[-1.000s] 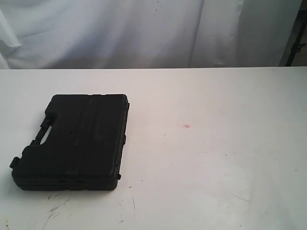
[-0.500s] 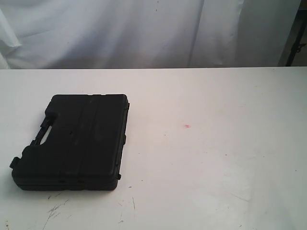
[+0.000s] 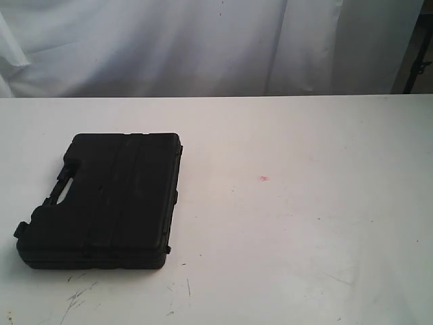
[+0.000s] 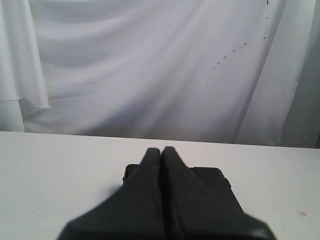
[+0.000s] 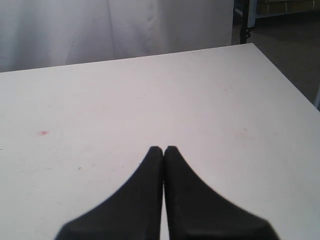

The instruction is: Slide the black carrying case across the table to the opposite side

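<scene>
The black case (image 3: 105,203) lies flat on the white table (image 3: 304,230).

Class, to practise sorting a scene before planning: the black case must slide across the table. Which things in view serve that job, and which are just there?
Belongs to the job: case; table; left gripper and right gripper, both shut, holding nothing.

Just there: white curtain; red speck; scratches; dark stand.

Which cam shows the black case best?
Exterior view: the whole case lies flat on the table, handle slot visible. Left wrist view catches only parts of it behind the shut left gripper. Right wrist view shows none of it, just table.
</scene>
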### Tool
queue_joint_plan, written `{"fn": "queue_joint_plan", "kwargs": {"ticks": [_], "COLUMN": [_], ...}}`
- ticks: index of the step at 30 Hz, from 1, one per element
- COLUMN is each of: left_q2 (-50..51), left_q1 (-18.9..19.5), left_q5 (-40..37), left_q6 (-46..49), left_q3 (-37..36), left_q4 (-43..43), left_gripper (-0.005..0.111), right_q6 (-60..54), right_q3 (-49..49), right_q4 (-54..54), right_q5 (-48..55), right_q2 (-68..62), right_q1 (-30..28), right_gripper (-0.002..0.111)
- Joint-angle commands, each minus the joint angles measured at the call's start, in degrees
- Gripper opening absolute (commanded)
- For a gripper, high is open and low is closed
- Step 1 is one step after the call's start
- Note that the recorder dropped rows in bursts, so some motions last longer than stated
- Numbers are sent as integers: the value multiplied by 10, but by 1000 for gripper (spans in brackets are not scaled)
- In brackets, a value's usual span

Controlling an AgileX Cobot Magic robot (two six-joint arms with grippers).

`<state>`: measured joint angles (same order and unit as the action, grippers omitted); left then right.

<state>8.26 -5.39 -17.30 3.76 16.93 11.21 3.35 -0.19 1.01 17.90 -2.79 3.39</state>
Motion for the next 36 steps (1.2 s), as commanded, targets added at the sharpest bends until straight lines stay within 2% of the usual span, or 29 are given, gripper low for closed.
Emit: {"fn": "queue_joint_plan", "kwargs": {"ticks": [1,13,22,31,36], "left_q2": [-54,-83,-83,-83,-83], "left_q1": [1,1,2,68,69], "left_q5": [14,15,21,18,18], "left_q6": [-8,-8,-8,-25,-25], "left_q3": [-52,-138,-166,-169,-169], "left_q4": [-3,-19,-19,-18,-24], "left_gripper": [0,0,0,0,0], "right_q6": [0,0,0,0,0], "right_q3": [2,2,2,2,2], "right_q4": [1,1,1,1,1], "right_q5": [-2,-2,-2,-2,-2], "right_q2": [2,2,2,2,2], "right_q1": [-4,-4,-4,-4,-4], "right_gripper": [0,0,0,0,0]}}
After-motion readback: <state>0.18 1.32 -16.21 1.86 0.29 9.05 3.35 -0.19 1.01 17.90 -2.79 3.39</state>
